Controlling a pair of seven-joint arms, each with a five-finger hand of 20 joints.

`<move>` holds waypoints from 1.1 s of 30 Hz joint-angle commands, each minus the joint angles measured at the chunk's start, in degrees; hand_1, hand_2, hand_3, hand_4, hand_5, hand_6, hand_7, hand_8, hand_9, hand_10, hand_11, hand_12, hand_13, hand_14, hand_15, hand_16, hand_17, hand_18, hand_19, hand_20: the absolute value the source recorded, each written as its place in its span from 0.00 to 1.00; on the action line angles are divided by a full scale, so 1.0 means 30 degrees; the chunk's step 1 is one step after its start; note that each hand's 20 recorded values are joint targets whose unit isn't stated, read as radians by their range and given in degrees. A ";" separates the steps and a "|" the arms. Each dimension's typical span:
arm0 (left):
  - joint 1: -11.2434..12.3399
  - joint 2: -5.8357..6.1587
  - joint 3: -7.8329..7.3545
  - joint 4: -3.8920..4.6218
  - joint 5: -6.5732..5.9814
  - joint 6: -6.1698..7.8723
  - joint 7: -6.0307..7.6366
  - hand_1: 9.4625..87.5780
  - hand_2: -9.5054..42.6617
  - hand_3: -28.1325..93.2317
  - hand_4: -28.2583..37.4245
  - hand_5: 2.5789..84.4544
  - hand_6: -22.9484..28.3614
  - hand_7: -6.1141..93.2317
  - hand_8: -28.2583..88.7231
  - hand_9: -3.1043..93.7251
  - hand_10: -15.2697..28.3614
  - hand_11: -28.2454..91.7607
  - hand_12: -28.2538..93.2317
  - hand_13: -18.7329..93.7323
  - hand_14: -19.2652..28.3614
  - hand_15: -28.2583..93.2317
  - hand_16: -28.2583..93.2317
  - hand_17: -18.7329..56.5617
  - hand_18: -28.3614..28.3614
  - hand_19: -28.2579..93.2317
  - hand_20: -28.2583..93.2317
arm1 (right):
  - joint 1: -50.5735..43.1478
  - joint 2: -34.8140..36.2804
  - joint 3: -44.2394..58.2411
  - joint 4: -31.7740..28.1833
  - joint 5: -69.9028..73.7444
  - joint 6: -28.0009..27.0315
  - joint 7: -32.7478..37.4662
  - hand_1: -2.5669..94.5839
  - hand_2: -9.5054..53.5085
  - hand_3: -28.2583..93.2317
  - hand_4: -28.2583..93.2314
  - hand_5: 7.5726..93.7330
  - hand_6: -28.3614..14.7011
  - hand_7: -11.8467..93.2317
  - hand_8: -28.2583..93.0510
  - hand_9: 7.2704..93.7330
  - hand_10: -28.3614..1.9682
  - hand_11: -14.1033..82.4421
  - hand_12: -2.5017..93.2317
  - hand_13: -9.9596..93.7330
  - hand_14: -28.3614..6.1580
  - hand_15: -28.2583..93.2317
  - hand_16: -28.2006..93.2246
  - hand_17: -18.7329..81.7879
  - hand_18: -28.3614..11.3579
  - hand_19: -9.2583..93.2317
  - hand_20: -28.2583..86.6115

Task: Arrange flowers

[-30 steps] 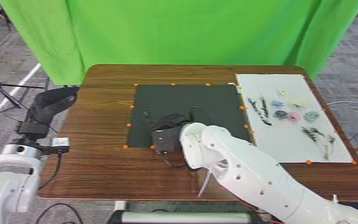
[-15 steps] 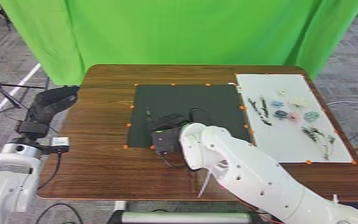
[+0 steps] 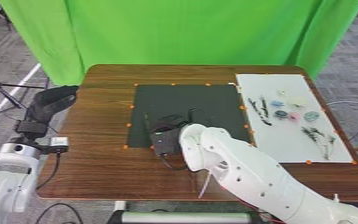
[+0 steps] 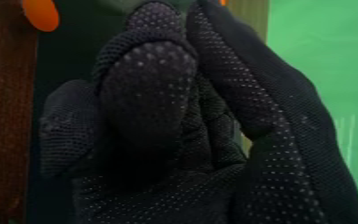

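Note:
In the head view my right hand (image 3: 168, 124) is over the lower left of the dark mat (image 3: 189, 97), shut on a thin green stem (image 3: 146, 121) that stands out at its left side. In the right wrist view my right hand (image 4: 273, 165) has its fingers curled in close to the thumb; the grip on the stem is hidden. My left hand (image 3: 53, 102) is off the table's left edge, open and empty. On the white sheet (image 3: 269, 82) lie dark twigs (image 3: 264, 111), a blue flower (image 3: 278, 104), a pink flower (image 3: 294, 115), a pale teal flower (image 3: 311, 116) and leafy sprigs (image 3: 313, 134).
The brown table (image 3: 100, 165) surrounds the mat and sheet, which have orange dots along their edges. A green curtain (image 3: 184, 32) hangs behind the table. My right forearm crosses the table's near right part, close to the white sheet's lower corner.
The stem beside my right hand has shifted slightly and now sits a little nearer the table's front edge. The right hand has turned slightly; my left arm has hardly moved.

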State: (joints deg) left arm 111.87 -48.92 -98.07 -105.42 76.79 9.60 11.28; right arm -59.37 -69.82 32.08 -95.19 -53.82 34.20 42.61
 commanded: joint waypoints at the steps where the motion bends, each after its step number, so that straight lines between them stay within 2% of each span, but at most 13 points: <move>1: 0.0226 -0.0129 -0.0262 -0.0221 0.0151 -0.0278 -0.0236 0.25 0.17 0.74 0.11 0.53 0.55 0.20 0.18 0.49 0.70 0.39 0.30 0.47 0.76 0.34 0.21 0.31 0.69 0.33 0.34 | -0.0450 0.0401 -0.0430 0.0237 -0.0115 0.0054 0.0617 0.61 0.00 0.62 0.29 0.56 0.50 0.65 0.35 0.91 0.50 0.42 0.41 1.00 0.75 0.60 0.45 0.94 0.62 0.79 0.65; 8: 0.0275 -0.0141 -0.0296 -0.0238 0.0074 -0.0270 -0.0178 0.25 0.16 0.75 0.11 0.53 0.55 0.20 0.18 0.49 0.70 0.39 0.30 0.47 0.76 0.34 0.21 0.30 0.69 0.33 0.34 | -0.0312 0.0590 -0.0596 0.0126 -0.0216 0.0067 0.0161 0.61 0.00 0.61 0.30 0.56 0.49 0.65 0.35 0.90 0.49 0.43 0.40 1.00 0.75 0.60 0.45 0.94 0.61 0.79 0.65; 11: 0.0212 -0.0188 -0.0232 -0.0214 0.0050 -0.0277 -0.0131 0.25 0.16 0.75 0.11 0.53 0.55 0.20 0.18 0.49 0.70 0.39 0.30 0.47 0.76 0.34 0.21 0.30 0.69 0.33 0.34 | -0.0245 0.1122 -0.0474 -0.0354 -0.1379 -0.0618 -0.0554 0.60 0.00 0.61 0.30 0.56 0.49 0.65 0.35 0.90 0.49 0.44 0.40 1.00 0.75 0.60 0.46 0.94 0.61 0.79 0.65; 13: 0.0100 -0.0216 -0.0151 -0.0107 -0.0100 -0.0291 -0.0020 0.25 0.16 0.75 0.11 0.53 0.55 0.20 0.18 0.49 0.70 0.39 0.30 0.47 0.76 0.34 0.21 0.30 0.69 0.33 0.34 | -0.0119 0.2078 -0.0247 -0.1250 -0.1883 -0.0806 -0.1470 0.59 0.00 0.62 0.30 0.56 0.49 0.65 0.35 0.89 0.49 0.45 0.39 1.00 0.74 0.60 0.46 0.93 0.60 0.80 0.65; 18: 0.0202 -0.0226 -0.0289 -0.0110 -0.0665 -0.0057 0.0210 0.23 0.16 0.74 0.10 0.53 0.55 0.20 0.18 0.49 0.70 0.39 0.30 0.47 0.76 0.34 0.21 0.30 0.70 0.33 0.34 | -0.0898 0.5300 0.2839 -0.4722 -0.3766 -0.2481 -0.3887 0.58 0.00 0.63 0.29 0.56 0.50 0.65 0.34 0.88 0.49 0.47 0.37 1.00 0.73 0.58 0.47 0.92 0.57 0.81 0.64; 21: 0.0105 -0.0266 -0.0288 -0.0055 -0.0741 -0.0118 0.0377 0.22 0.16 0.74 0.08 0.53 0.55 0.20 0.18 0.49 0.70 0.39 0.30 0.47 0.76 0.34 0.21 0.30 0.70 0.33 0.34 | -0.2825 0.7540 0.6347 -0.6887 -0.6424 -0.4227 -0.4868 0.54 0.00 0.66 0.26 0.58 0.51 0.56 0.35 0.85 0.46 0.46 0.34 0.98 0.68 0.55 0.50 0.87 0.53 0.84 0.59; 23: 0.0022 -0.0311 -0.0275 -0.0022 -0.0729 -0.0251 0.0397 0.22 0.15 0.75 0.08 0.52 0.55 0.20 0.18 0.49 0.70 0.39 0.30 0.47 0.76 0.34 0.21 0.30 0.70 0.33 0.34 | -0.4244 0.8808 0.8430 -0.7783 -0.8656 -0.4258 -0.4905 0.50 0.00 0.70 0.24 0.59 0.52 0.46 0.34 0.80 0.42 0.41 0.29 0.94 0.65 0.55 0.50 0.82 0.48 0.87 0.56; 25: 0.0093 -0.0403 -0.0323 -0.0009 -0.0681 -0.0345 0.0390 0.22 0.15 0.75 0.08 0.52 0.55 0.20 0.18 0.49 0.70 0.39 0.30 0.47 0.76 0.34 0.21 0.31 0.70 0.33 0.34 | -0.5827 0.9897 1.0277 -0.8264 -1.0669 -0.3715 -0.4833 0.48 0.00 0.73 0.23 0.61 0.54 0.41 0.32 0.77 0.40 0.37 0.28 0.92 0.63 0.54 0.50 0.80 0.46 0.87 0.55; 29: 0.0298 -0.0556 -0.0402 -0.0015 -0.0702 -0.0436 0.0289 0.23 0.13 0.75 0.09 0.52 0.55 0.20 0.18 0.49 0.70 0.39 0.30 0.48 0.76 0.34 0.21 0.31 0.70 0.33 0.34 | -1.0195 1.1440 1.4752 -0.9014 -1.3283 -0.4359 -0.4214 0.46 0.00 0.75 0.21 0.61 0.57 0.36 0.19 0.72 0.38 0.32 0.29 0.90 0.63 0.55 0.50 0.79 0.44 0.89 0.54; 33: 0.0593 -0.0702 -0.0600 -0.0069 -0.0646 -0.0529 0.0224 0.23 0.13 0.75 0.09 0.52 0.55 0.20 0.18 0.49 0.70 0.39 0.30 0.48 0.76 0.34 0.21 0.31 0.70 0.33 0.34 | -1.4259 1.1947 1.8166 -0.9069 -1.5949 -0.4533 -0.3342 0.45 0.00 0.74 0.21 0.59 0.59 0.32 0.19 0.68 0.36 0.29 0.28 0.89 0.62 0.55 0.50 0.78 0.43 0.89 0.54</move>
State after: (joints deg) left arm 112.16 -49.88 -98.93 -105.52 75.01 8.86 12.20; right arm -80.45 -40.79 68.15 -123.30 -93.22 19.79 28.69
